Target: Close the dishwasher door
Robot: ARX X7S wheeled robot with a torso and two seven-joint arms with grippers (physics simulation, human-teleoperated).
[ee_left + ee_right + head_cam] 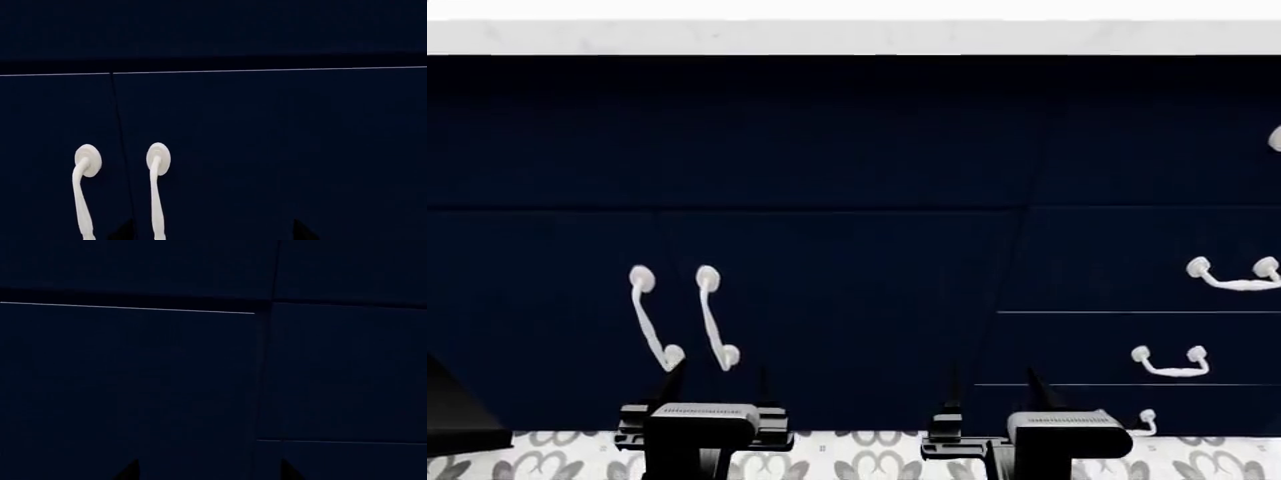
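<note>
A: Start close in. What are the arms doing?

B: Both sit low in the head view, over the patterned floor (pixel 868 458). The left gripper (pixel 714 385) and right gripper (pixel 994 385) each show two dark fingertips standing apart with nothing between them, so both are spread and empty. Each wrist view shows the same: tips at the frame edge, a gap between.

A: And beyond them?

B: Navy cabinet doors (pixel 827 300) with two white twisted handles (pixel 681 315), just ahead of the left gripper. Drawers (pixel 1134 340) with white pulls stand further right. A pale counter (pixel 854 35) runs along the top.

A: Where's the dishwasher door?

B: Probably the black slanted shape at the far left edge of the head view, the door (pixel 454 410), low and mostly out of frame. I can't tell its angle.

A: So which step?

B: The approach, I'd judge; nothing touches it yet. The next move calls for turning or rolling left to bring it into view, then getting the left gripper under its free edge to push it up.
</note>
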